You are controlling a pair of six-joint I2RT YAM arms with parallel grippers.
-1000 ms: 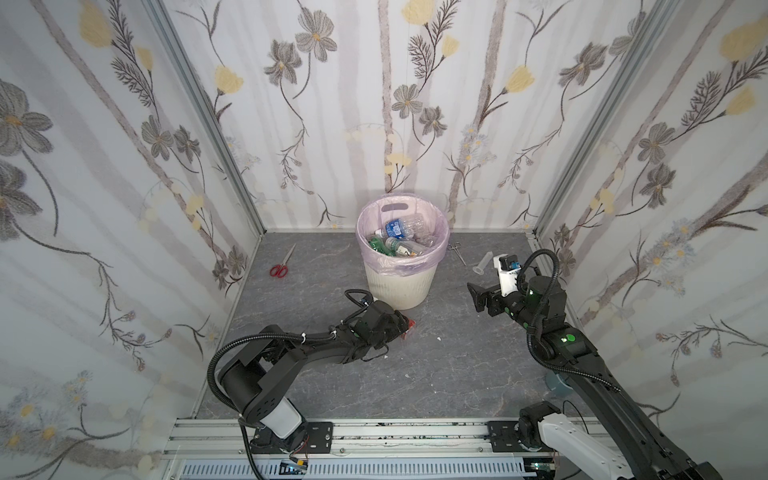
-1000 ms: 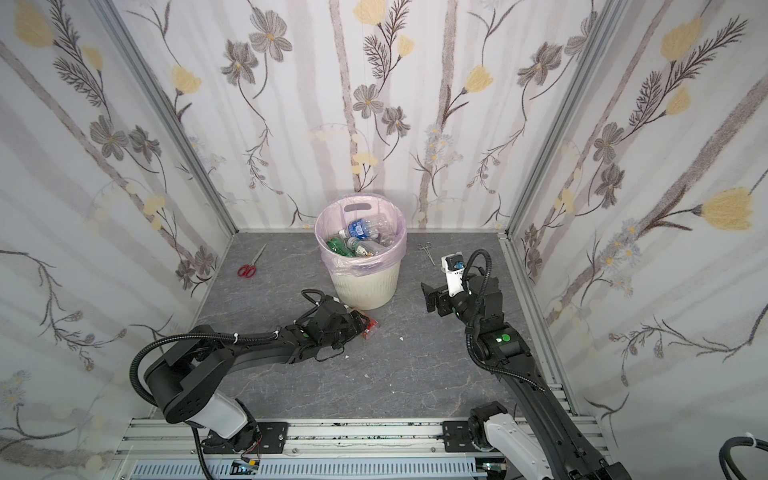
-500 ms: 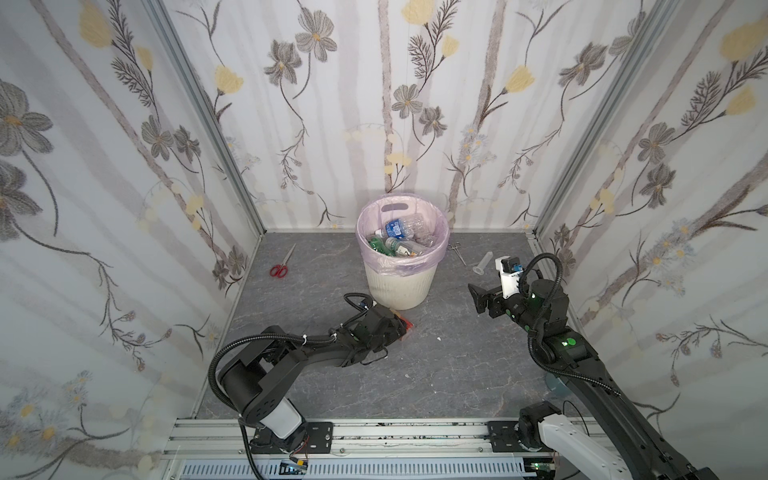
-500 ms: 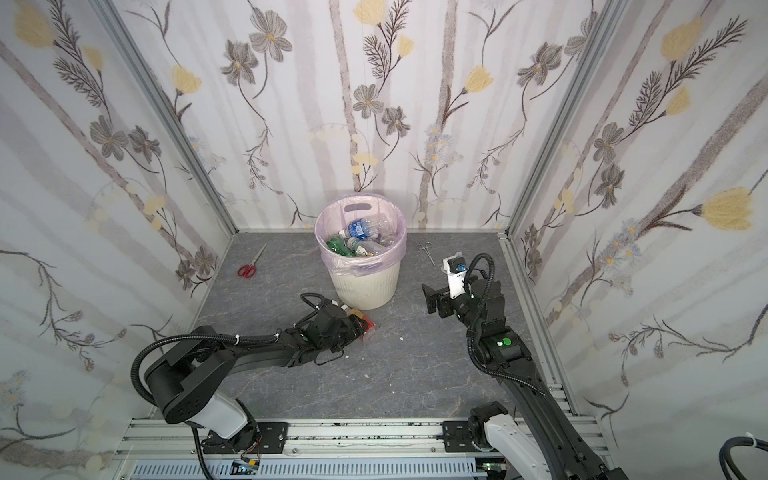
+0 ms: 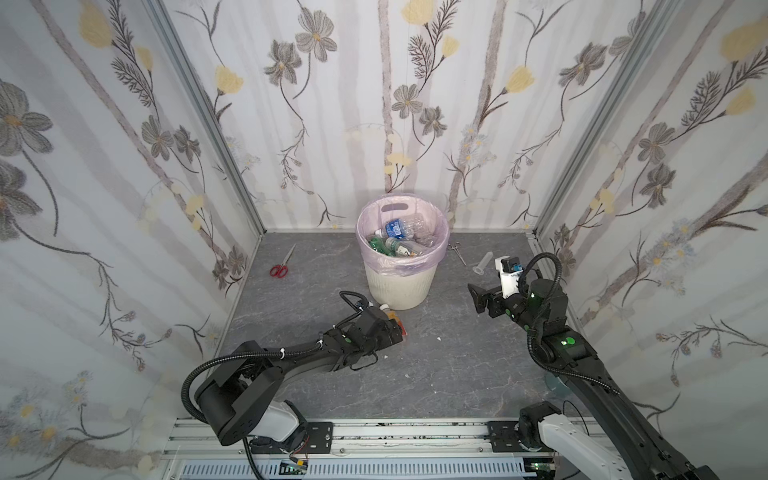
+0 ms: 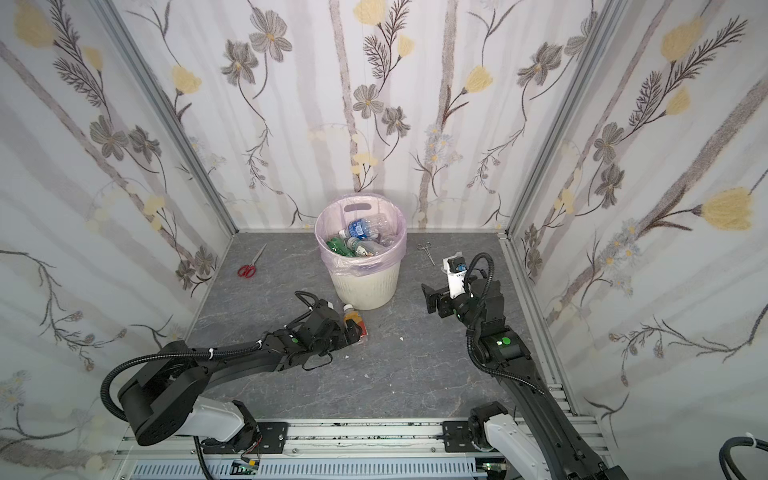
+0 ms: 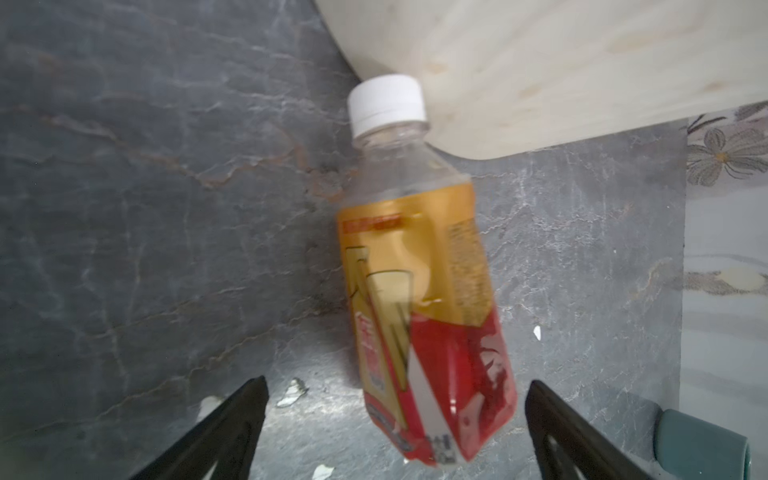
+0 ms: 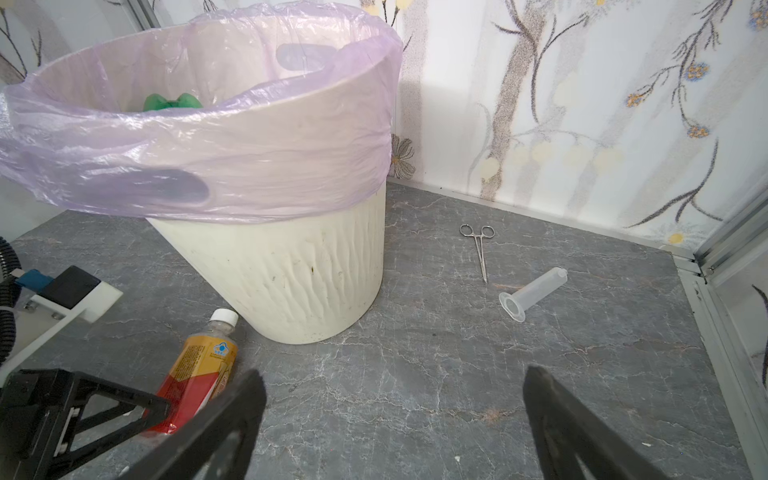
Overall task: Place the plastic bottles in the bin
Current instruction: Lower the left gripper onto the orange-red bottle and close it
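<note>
1. The left gripper (image 7: 397, 384) stands with its jaws spread wide on either side of the orange bottle (image 7: 419, 291). Neither jaw touches it, and nothing is held.
2. The orange bottle lies on its side on the worktop (image 5: 436, 365), with its white cap against the foot of the bin (image 5: 399, 286). It is smeared in the left wrist view, so it may be rolling.
3. Against the top views of a second ago, the left arm has shifted only slightly and the bottle has not been lifted. In judgement, the pickup is not made and a fresh closure is needed.
4. The right gripper (image 8: 395, 374) is spread and empty, hovering right of the bin, almost where it was.
5. The plastic bottles (image 5: 397, 241) already binned fill the liner. The orange one appears to be the last outside.
</note>
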